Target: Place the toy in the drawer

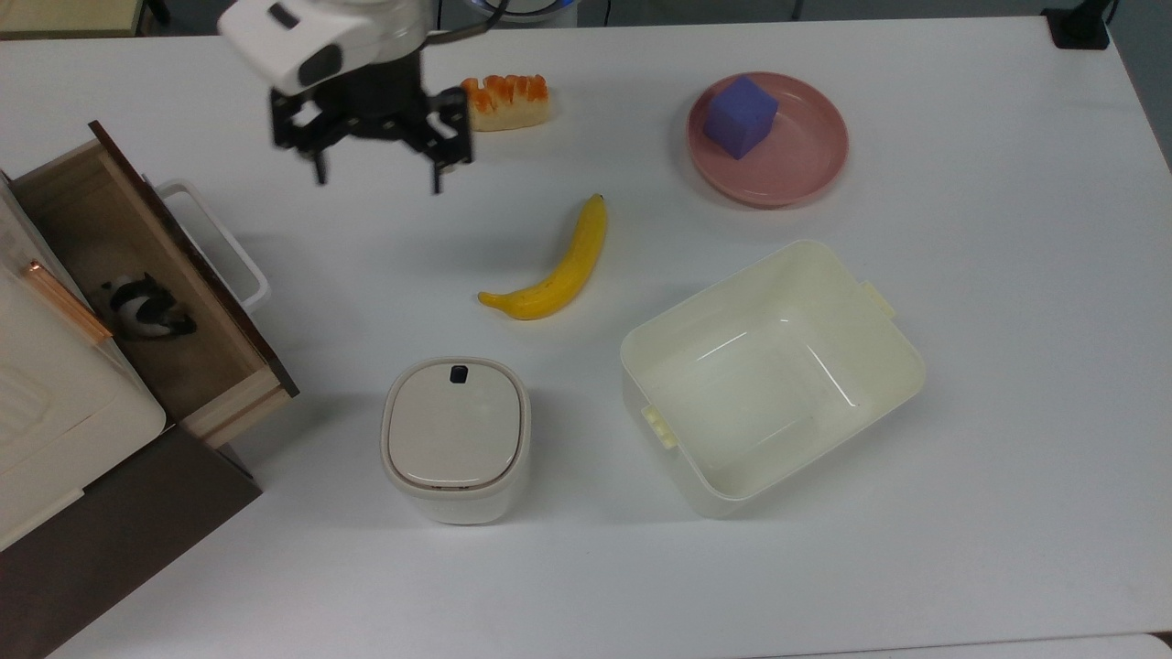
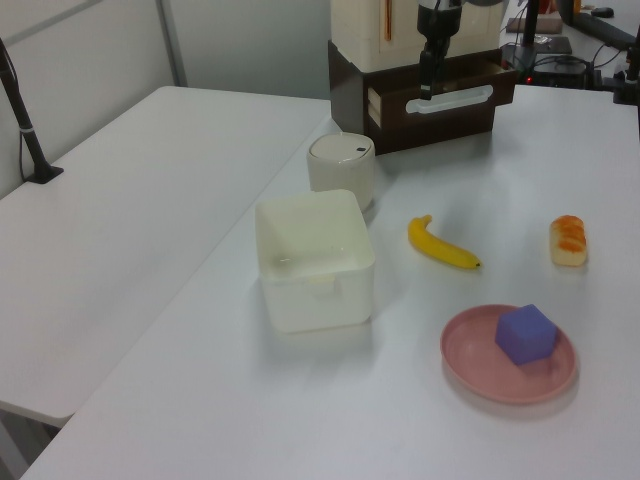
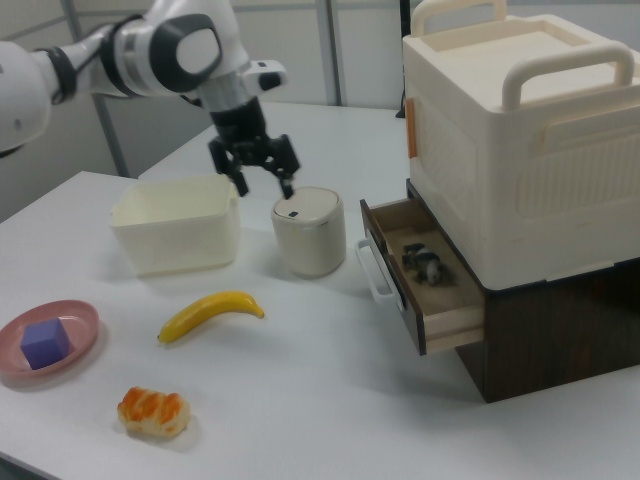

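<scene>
Your toy (image 1: 142, 307) is already lying on the floor of the open drawer (image 1: 197, 361), towards the cabinet side, and in the right view you can see it (image 3: 425, 264) resting inside the light-wood box (image 3: 452, 318) under the cream case (image 3: 520, 150). So judge the placing step as done: what is in hand now is the retreat, and little is left beyond parking the arm somewhere harmless. The task sentence does not ask you to shut the drawer, so I would leave the white loop handle (image 1: 220, 240) alone unless you are told otherwise. The gripper (image 1: 377, 178) is spread wide, its fingers well apart, and it holds nothing and touches nothing; it hangs above bare table (image 1: 586, 567) between the drawer and the orange-topped bread toy (image 1: 504, 101), with the banana (image 1: 554, 265) lower down on the top view's right. In the right view the gripper (image 3: 262, 182) sits above the lidded white canister (image 3: 309, 232) and beside the cream tub (image 3: 176, 237). If you move the arm on, keep it high, since the canister and tub are near its path and a low sweep could knock them. The purple cube (image 1: 740, 115) on its pink plate (image 1: 806, 174) is well apart and not at risk.
</scene>
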{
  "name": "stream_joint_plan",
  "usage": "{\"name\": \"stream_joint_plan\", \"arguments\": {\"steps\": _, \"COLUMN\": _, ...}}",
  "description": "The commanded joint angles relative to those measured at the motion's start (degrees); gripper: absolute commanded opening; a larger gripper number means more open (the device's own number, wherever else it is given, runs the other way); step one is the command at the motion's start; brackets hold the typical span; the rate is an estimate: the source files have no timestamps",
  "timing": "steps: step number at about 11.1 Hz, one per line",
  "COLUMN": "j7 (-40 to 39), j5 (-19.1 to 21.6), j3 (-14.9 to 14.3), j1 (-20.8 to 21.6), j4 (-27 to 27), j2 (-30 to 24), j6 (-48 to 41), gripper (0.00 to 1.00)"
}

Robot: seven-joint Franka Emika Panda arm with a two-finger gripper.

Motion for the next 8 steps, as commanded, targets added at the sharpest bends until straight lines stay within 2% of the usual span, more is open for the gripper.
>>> {"name": "stream_joint_plan", "arguments": {"steps": 1, "j7": 6.8, "j5": 4.4, "j3": -0.4, "j1": 1.9, "j4": -2.1, "j2": -4.0, "j6": -7.4, "gripper": 1.00}}
{"name": "stream_joint_plan", "arguments": {"steps": 3, "j7": 11.3, "j5": 4.4, "j3": -1.5, "j1": 4.6, "j4": -2.9, "j2": -5.5, "j6": -7.9, "gripper": 1.00}}
{"name": "stream_joint_plan", "arguments": {"steps": 4, "j7": 12.5, "j5": 3.7, "j3": -3.9, "j1": 7.3, "j4": -3.1, "j2": -6.2, "j6": -9.1, "gripper": 1.00}}
{"name": "stream_joint_plan", "arguments": {"steps": 6, "j7": 9.0, "j5": 3.6, "j3": -10.3, "j1": 13.5, "j4": -3.5, "j2": -7.7, "j6": -11.3, "gripper": 1.00}}
{"name": "stream_joint_plan", "arguments": {"steps": 7, "j7": 8.2, "j5": 3.6, "j3": -11.8, "j1": 15.2, "j4": -3.9, "j2": -8.4, "j6": -11.3, "gripper": 1.00}}
{"name": "stream_joint_plan", "arguments": {"steps": 8, "j7": 8.3, "j5": 3.6, "j3": -11.8, "j1": 15.3, "j4": -4.0, "j2": -8.5, "j6": -11.3, "gripper": 1.00}}
